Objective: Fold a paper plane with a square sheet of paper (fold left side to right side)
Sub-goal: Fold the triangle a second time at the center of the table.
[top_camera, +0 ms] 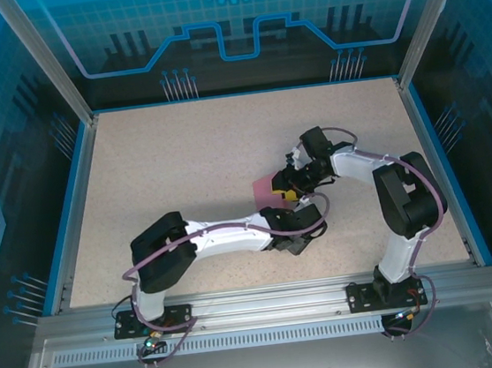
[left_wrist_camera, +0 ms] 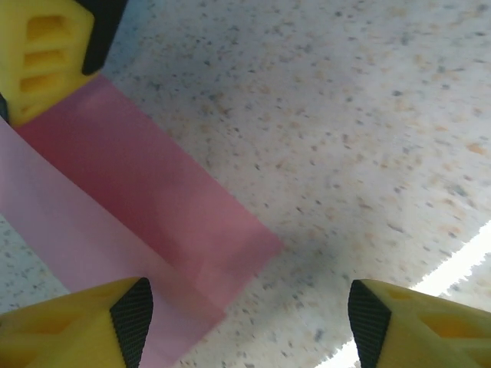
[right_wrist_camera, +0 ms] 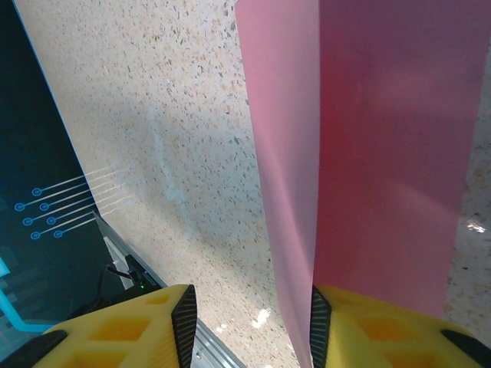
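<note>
**Left gripper** point(left_wrist_camera: 249, 303): yellow fingers spread wide, holding nothing. Speckled worktop point(left_wrist_camera: 345, 115) shows between them. Its left fingertip point(left_wrist_camera: 115, 314) overlaps the near edge of the paper; contact cannot be told.

**Right gripper** point(right_wrist_camera: 252, 307): jaws apart, with a pale strip of the paper reaching into the gap and nothing pinched. One yellow finger point(left_wrist_camera: 46, 61) hovers over the far end of the paper. In its own wrist view the paper runs up and away from that finger point(right_wrist_camera: 383, 330).

**Square sheet of paper** point(left_wrist_camera: 153, 199): pink-red, lying on the worktop with one side raised and folded over into a long oblong. A deeper red layer sits beside a paler pink strip point(right_wrist_camera: 284, 153), and a straight crease line runs between them. From above the sheet point(top_camera: 267, 190) lies right of the worktop's centre, just beside both grippers.

**Worktop** point(top_camera: 182, 165): beige, speckled, with a blue rim point(top_camera: 76, 212).
</note>
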Tool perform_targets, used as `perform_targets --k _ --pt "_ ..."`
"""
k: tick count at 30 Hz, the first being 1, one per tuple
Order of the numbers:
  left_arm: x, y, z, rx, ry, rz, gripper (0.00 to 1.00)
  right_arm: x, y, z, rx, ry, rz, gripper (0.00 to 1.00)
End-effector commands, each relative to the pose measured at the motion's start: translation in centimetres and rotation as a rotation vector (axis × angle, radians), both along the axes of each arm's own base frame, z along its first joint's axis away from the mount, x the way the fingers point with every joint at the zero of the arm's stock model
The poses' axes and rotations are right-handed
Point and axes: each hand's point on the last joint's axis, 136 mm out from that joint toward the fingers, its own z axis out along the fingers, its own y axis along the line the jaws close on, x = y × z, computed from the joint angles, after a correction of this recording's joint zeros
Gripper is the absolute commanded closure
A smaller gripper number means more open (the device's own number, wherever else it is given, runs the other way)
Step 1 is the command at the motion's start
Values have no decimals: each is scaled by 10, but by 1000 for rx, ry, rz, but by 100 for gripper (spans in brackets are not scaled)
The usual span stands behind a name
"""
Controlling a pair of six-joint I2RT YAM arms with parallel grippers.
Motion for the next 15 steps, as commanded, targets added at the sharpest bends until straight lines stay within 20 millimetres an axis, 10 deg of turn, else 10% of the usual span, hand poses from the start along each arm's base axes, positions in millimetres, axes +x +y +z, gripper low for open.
perform_targets --k 1,15 --pt "8 17 -3 117 -61 48 28 -2 6 0 6 30 7 56" --pt "15 13 3 136 -115 24 52 -6 4 -9 -19 37 11 56"
